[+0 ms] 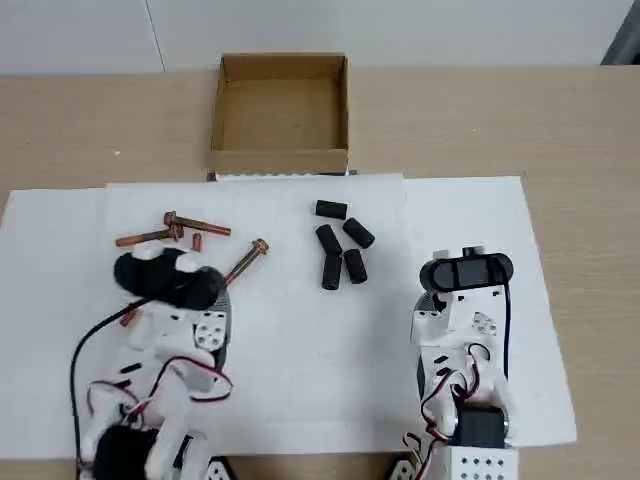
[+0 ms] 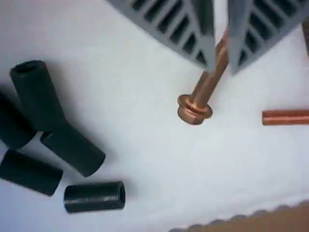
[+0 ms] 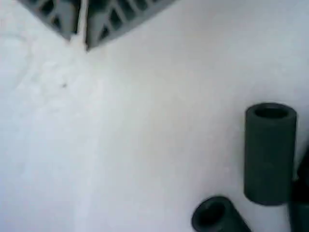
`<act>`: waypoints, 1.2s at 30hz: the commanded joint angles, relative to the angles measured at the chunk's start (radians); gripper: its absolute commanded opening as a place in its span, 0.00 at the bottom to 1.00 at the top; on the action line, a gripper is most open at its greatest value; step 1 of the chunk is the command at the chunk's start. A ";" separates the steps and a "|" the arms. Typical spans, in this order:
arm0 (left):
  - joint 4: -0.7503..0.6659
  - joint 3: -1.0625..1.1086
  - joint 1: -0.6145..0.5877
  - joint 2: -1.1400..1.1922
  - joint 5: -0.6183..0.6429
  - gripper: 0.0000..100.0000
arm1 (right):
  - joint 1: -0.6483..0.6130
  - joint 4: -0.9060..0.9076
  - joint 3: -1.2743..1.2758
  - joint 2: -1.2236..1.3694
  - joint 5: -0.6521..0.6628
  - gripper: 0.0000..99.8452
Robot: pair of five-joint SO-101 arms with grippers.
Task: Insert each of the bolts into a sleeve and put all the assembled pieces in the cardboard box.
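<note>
The left gripper (image 2: 221, 65) is hovering over a bolt's shaft on the paper (image 1: 300, 350), with other bolts (image 1: 200, 225) lying just beyond. The right gripper (image 3: 82, 42) is resting closed and empty, right of the sleeves (image 1: 355, 265). The cardboard box (image 1: 280, 160) is standing farther back.

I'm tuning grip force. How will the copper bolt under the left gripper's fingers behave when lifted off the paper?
The bolt looks like solid metal, so probably stiff and heavy for its size. If the left gripper pinches its round shank at narrow tips, it may pivot, head swinging down. Dropped, it would likely roll in an arc.
</note>
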 commanded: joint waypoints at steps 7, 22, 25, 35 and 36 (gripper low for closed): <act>0.304 -0.430 -0.048 0.140 -0.135 0.01 | 0.007 0.002 0.014 -0.012 0.006 0.00; 0.471 -0.981 -0.245 0.755 -0.133 0.01 | 0.005 0.002 0.014 -0.012 0.009 0.00; 0.468 -1.006 -0.278 0.775 -0.133 0.01 | 0.005 0.002 0.014 -0.012 0.006 0.00; 0.505 -1.017 -0.288 0.792 -0.133 0.01 | 0.004 0.007 0.011 -0.012 0.003 0.00; 0.505 -1.017 -0.288 0.798 -0.133 0.01 | 0.005 0.012 0.008 -0.012 0.003 0.00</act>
